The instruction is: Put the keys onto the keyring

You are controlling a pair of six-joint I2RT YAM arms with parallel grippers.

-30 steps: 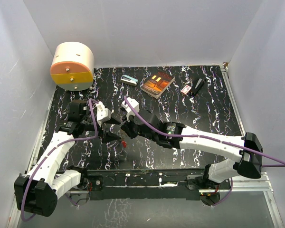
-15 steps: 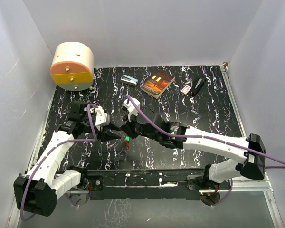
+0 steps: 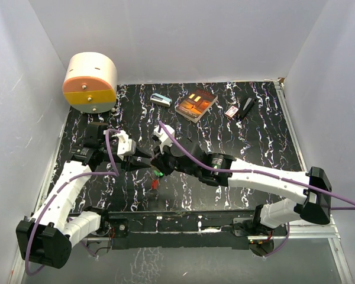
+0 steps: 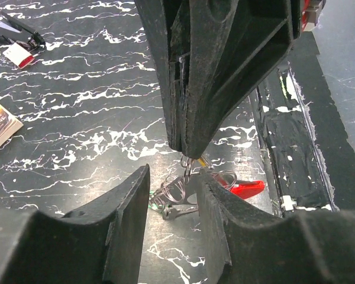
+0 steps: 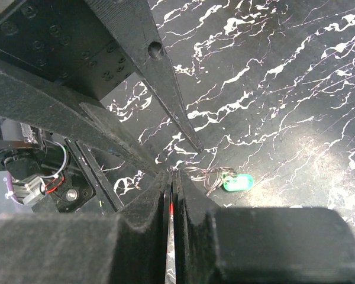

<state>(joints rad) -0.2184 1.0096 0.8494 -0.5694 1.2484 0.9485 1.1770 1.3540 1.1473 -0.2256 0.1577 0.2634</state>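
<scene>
As R gripper (image 4: 188, 155) pinches keyring (image 4: 176, 192) tight | red key (image 4: 244, 189) axis near-far, head toward near edge | L gripper (image 4: 173, 184) straddles ring, grip unclear

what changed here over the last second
The left gripper moved in toward the right gripper and narrowed its jaws either side of the hanging keyring. The right gripper stayed shut on it; the book did not move.
</scene>
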